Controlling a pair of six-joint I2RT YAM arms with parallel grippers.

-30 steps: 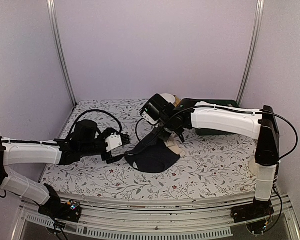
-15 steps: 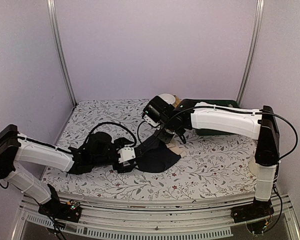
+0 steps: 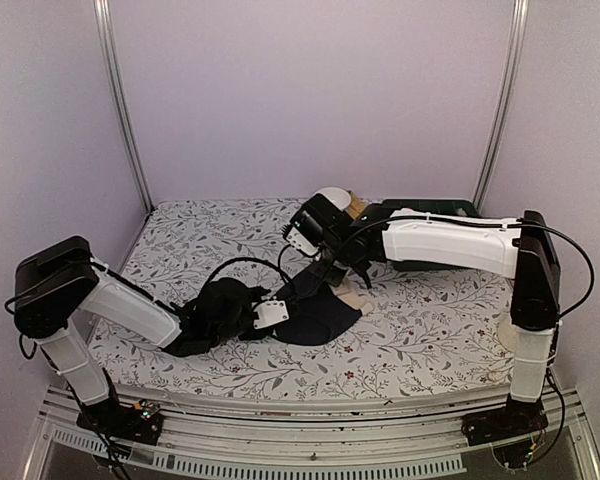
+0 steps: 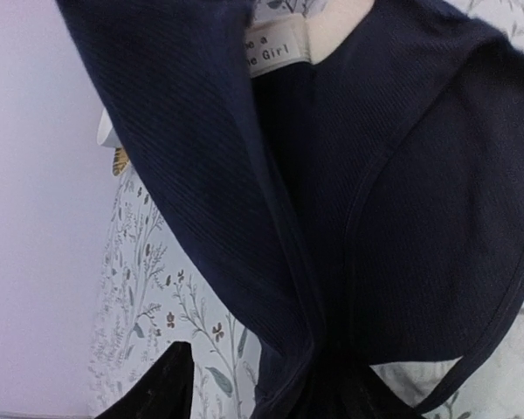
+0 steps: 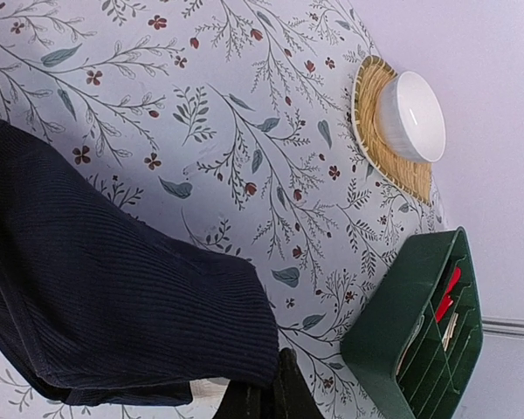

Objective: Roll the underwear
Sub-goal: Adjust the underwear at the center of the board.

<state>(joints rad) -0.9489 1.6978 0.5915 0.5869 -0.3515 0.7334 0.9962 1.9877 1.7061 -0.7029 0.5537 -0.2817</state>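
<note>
Now the underwear (image 3: pixel 318 320) lies in a dark heap on the floral table (image 3: pixel 435 335), near its middle. The right tool (image 3: pixel 327 268) is closed on one edge of the cloth and holds that edge up off the table. The left tool (image 3: pixel 272 313) sits low at the heap's left edge with cloth bunched against it; whether it grips cannot be told. Farther back, a white bowl (image 5: pixel 410 115) rests on a woven mat (image 5: pixel 373 122), near a green bin (image 5: pixel 415 336).

White bowl (image 5: pixel 410 115), perhaps wicker mat (image 5: pixel 393 172) — green organizer (image 5: pixel 393 336)
</note>
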